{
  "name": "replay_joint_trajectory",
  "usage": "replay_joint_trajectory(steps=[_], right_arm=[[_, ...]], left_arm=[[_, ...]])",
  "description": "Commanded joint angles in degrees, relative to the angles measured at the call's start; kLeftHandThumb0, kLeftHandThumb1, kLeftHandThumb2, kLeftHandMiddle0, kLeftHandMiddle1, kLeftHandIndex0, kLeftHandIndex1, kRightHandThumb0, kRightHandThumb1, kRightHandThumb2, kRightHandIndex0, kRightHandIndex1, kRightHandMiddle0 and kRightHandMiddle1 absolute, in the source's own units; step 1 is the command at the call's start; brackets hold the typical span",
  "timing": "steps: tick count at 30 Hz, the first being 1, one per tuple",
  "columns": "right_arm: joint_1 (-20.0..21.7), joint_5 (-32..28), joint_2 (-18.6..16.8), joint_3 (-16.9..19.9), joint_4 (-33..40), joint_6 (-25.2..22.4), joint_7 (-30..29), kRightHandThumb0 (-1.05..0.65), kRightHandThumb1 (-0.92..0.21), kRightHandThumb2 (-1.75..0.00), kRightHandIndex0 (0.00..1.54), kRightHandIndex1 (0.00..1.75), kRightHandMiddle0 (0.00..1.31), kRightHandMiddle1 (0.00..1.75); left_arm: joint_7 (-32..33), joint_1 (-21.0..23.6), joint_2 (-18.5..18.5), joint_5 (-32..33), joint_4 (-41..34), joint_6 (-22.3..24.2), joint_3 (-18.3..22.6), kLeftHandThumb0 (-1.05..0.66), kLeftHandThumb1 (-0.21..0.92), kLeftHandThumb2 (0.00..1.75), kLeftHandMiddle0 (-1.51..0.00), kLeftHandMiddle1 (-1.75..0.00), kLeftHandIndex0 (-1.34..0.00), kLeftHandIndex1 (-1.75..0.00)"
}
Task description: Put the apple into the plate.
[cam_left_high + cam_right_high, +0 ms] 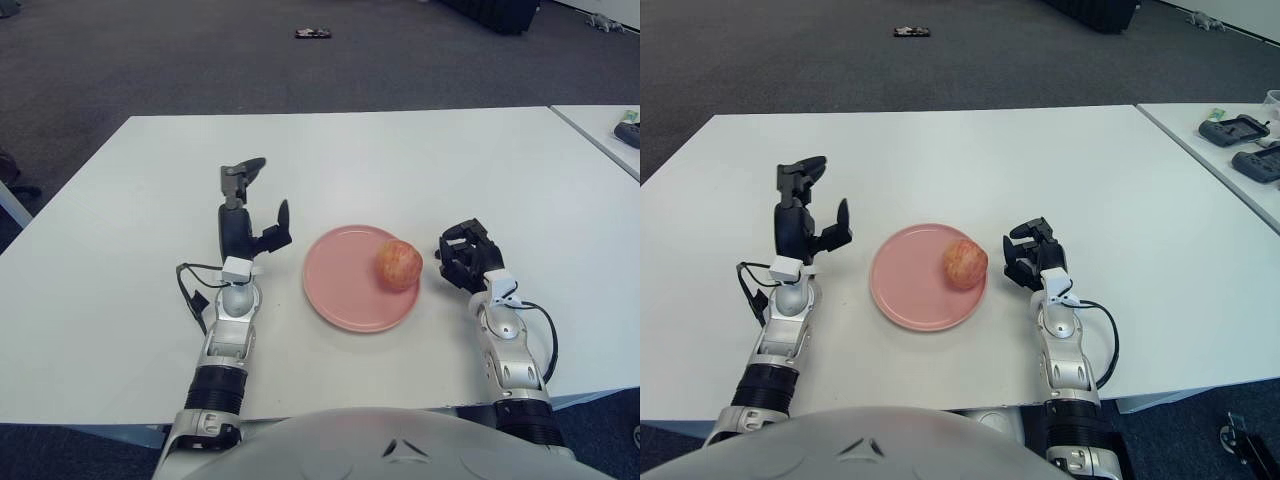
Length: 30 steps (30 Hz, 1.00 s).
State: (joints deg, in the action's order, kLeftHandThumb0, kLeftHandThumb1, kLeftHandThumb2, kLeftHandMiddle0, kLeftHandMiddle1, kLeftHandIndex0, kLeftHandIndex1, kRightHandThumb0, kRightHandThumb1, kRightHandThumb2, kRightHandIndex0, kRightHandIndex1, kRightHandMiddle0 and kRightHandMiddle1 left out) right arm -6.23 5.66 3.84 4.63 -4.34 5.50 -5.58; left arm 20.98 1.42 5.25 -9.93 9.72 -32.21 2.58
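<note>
A red-yellow apple (398,264) sits on the right part of a pink plate (345,285) in the middle of the white table (330,150). My right hand (468,255) is just right of the plate, a small gap from the apple, fingers curled and holding nothing. My left hand (250,210) shows left of the plate, fingers spread and upright, empty.
A second white table (1240,130) stands at the right with dark devices (1232,128) on it. A small dark object (313,33) lies on the grey carpet beyond the table.
</note>
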Motion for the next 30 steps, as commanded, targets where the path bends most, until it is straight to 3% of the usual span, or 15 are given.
replay_joint_trajectory(steps=[1, 9, 21, 30], right_arm=[[0.1, 0.7, 0.4, -0.3, -0.6, -0.8, -0.3, -0.38, -0.70, -0.84, 0.49, 1.40, 0.32, 1.75], [0.5, 0.6, 0.3, -0.3, -0.9, -0.6, -0.1, -0.38, -0.70, -0.83, 0.50, 1.40, 0.32, 1.75], [0.8, -0.1, 0.0, -0.1, -1.0, -1.1, 0.2, -0.37, -0.72, -0.81, 0.49, 1.38, 0.31, 1.75], [0.8, 0.3, 0.1, -0.3, -0.9, -0.8, 0.0, -0.37, -0.71, -0.82, 0.51, 1.39, 0.31, 1.75]], left_arm=[[2.9, 1.3, 2.1, 1.9, 2.6, 2.6, 2.4, -0.38, 0.79, 0.72, -0.08, -1.40, -0.22, -1.71], [4.4, 5.5, 2.6, 5.7, 10.0, 3.2, 5.3, -0.38, 0.70, 0.83, -0.34, -1.70, -0.32, -1.74], [-2.5, 8.4, -1.4, 8.5, 21.2, 0.7, 5.8, -0.40, 0.59, 0.98, -0.56, -1.75, -0.40, -1.75], [-9.8, 9.8, -3.0, 11.9, 27.7, 0.9, 6.4, -0.40, 0.59, 0.98, -0.57, -1.75, -0.40, -1.75]])
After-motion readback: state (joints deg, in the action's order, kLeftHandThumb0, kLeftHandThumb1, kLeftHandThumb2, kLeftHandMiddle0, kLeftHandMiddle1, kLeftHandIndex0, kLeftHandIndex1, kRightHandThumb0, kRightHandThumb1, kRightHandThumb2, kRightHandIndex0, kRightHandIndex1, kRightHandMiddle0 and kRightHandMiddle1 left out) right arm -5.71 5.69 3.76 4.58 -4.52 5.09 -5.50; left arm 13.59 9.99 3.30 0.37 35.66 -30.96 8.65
